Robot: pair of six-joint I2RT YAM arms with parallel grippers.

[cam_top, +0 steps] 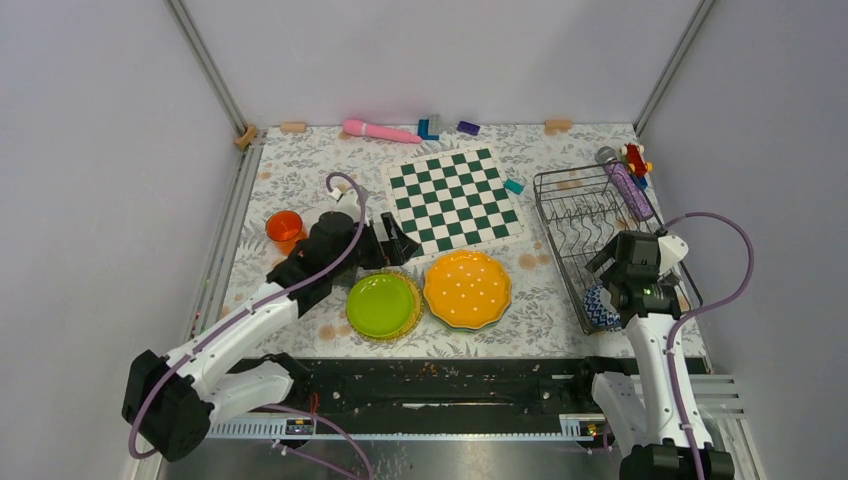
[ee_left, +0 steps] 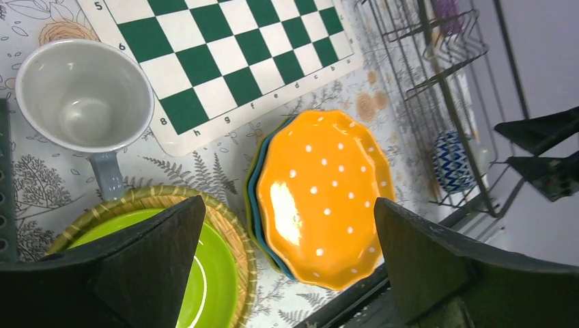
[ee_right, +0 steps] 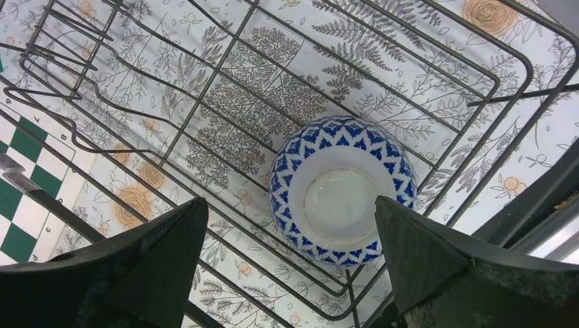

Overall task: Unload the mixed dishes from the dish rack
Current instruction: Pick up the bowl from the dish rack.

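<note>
Right tool (ee_right: 288, 205) is recorded spread wide and empty, its jaws framing the patterned bowl (ee_right: 341, 195) directly beneath. Bowl is seen lying, apparently base-up, on the floor of the dish rack (cam_top: 575, 215) at its near end. It is judged stiff, glazed, slippery and breakable, though fairly light. A grip across the curved wall is advised, jaws kept clear of the wires. Farther off, over the counter (cam_top: 300, 165), the left tool (ee_left: 287, 203) is likewise spread, by the orange dotted plate (ee_left: 321, 198).
</note>
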